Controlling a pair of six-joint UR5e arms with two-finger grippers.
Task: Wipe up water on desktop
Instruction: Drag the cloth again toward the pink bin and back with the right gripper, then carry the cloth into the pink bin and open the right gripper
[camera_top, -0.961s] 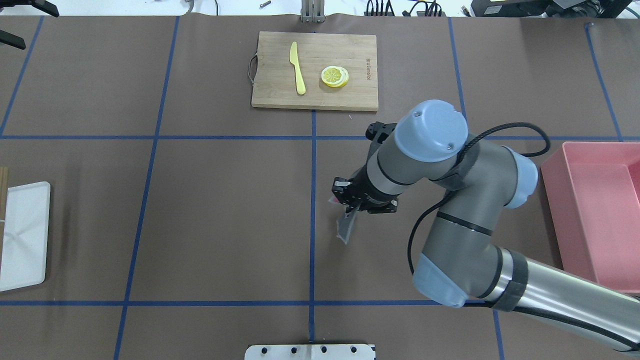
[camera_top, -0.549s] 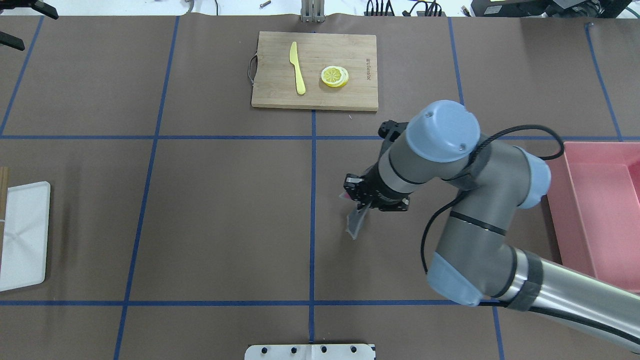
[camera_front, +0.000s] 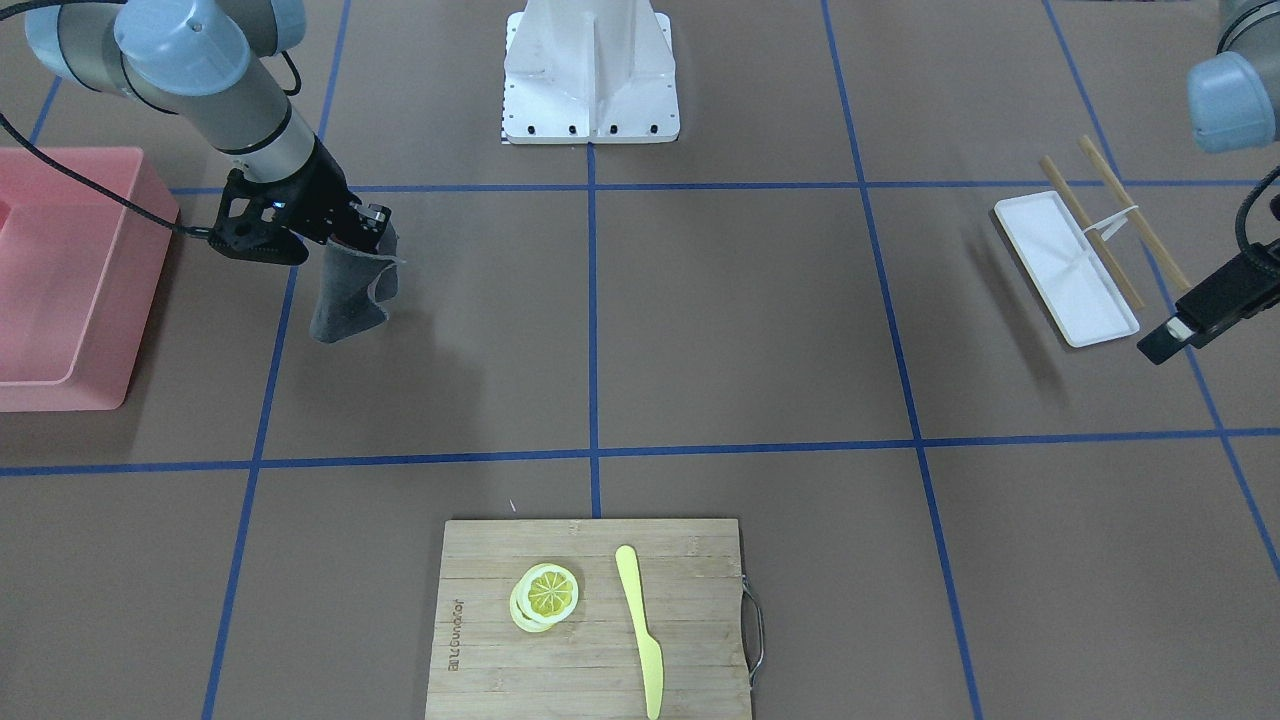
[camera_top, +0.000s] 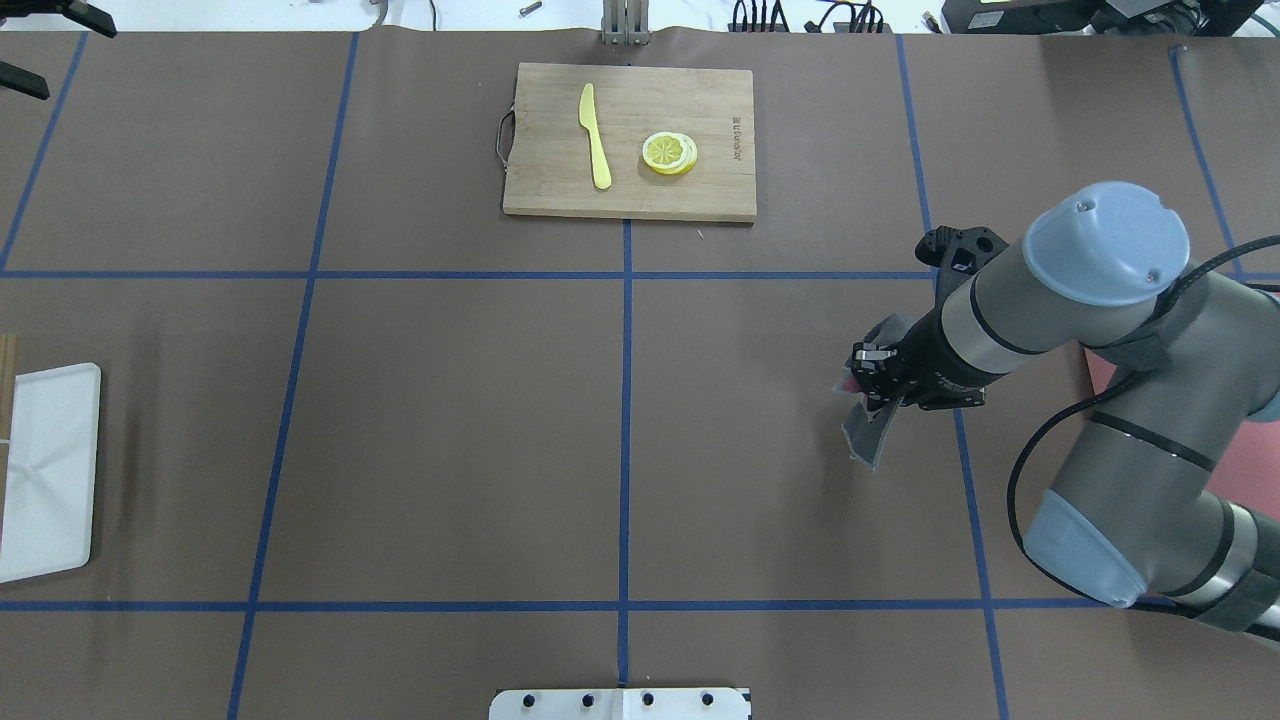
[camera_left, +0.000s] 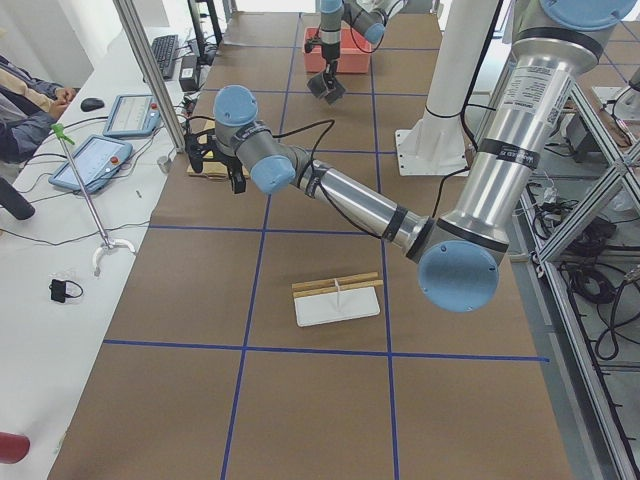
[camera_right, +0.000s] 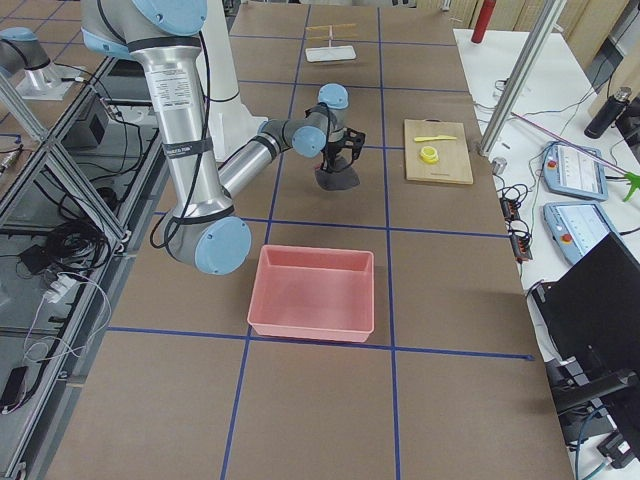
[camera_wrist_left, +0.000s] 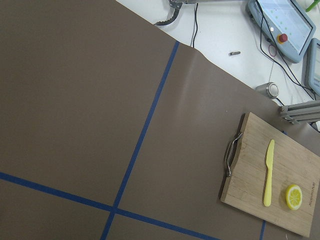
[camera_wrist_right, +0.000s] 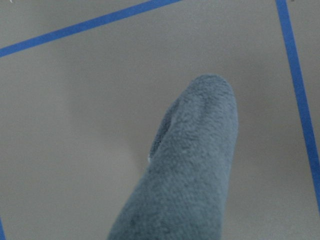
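Note:
My right gripper is shut on a grey cloth that hangs down just above the brown desktop at its right side, near the pink bin. The cloth also shows in the front-facing view, the exterior right view and close up in the right wrist view. I see no water on the desktop. My left gripper hovers at the far left corner, its two fingers apart and empty.
A pink bin stands at the right edge, partly under my right arm. A bamboo cutting board with a yellow knife and lemon slices lies at the back. A white tray with chopsticks lies on the left.
My right arm has moved to the right with the cloth, from near the centre line toward the pink bin. The cloth still hangs from the gripper.

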